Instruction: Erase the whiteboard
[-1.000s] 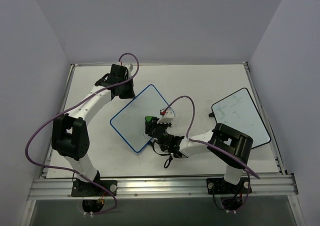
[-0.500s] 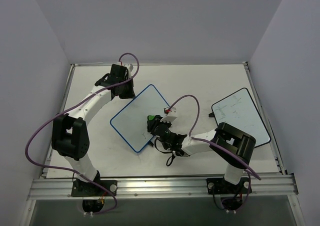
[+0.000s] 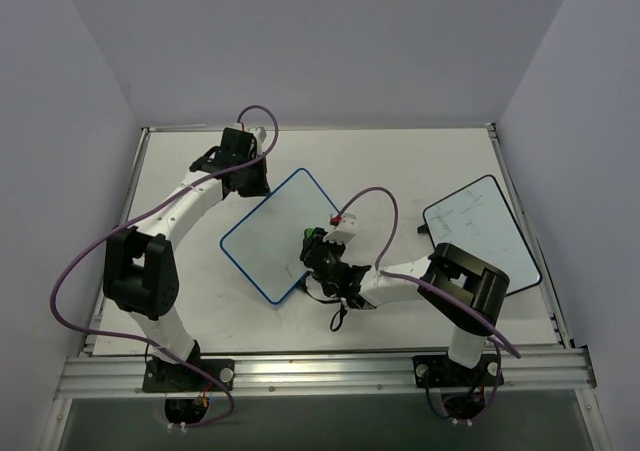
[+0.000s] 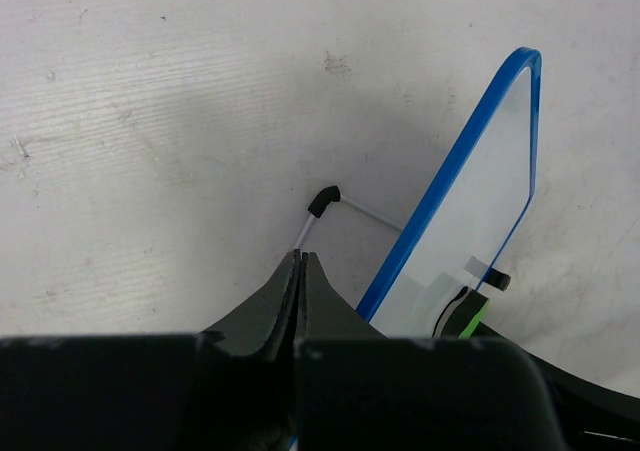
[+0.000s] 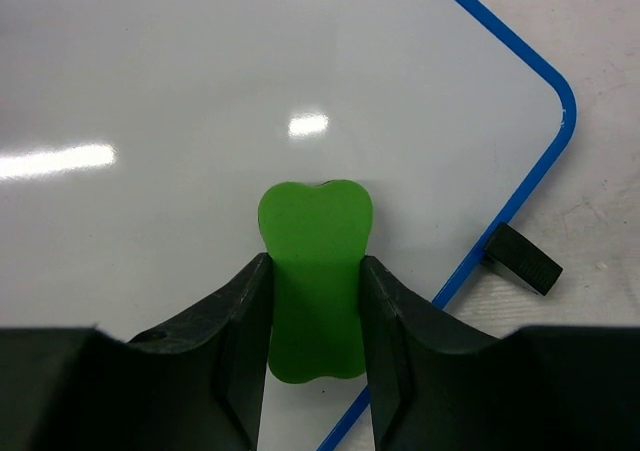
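While the right fingers (image 5: 250,301) clamp a green eraser (image 5: 315,271) flat against the whiteboard (image 3: 272,233), close to its blue rim, near the middle of the bench (image 3: 400,161), the left fingers (image 4: 300,281) are pressed together on the board's thin wire foot (image 4: 318,211), toward the far left corner.

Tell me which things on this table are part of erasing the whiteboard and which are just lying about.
In the job:
- blue-framed whiteboard
- green eraser, clamped in the fingers of the right gripper over the board
- the board's wire stand, pinched by the left gripper

Lying about:
- black-framed whiteboard, off to the right, away from both grippers
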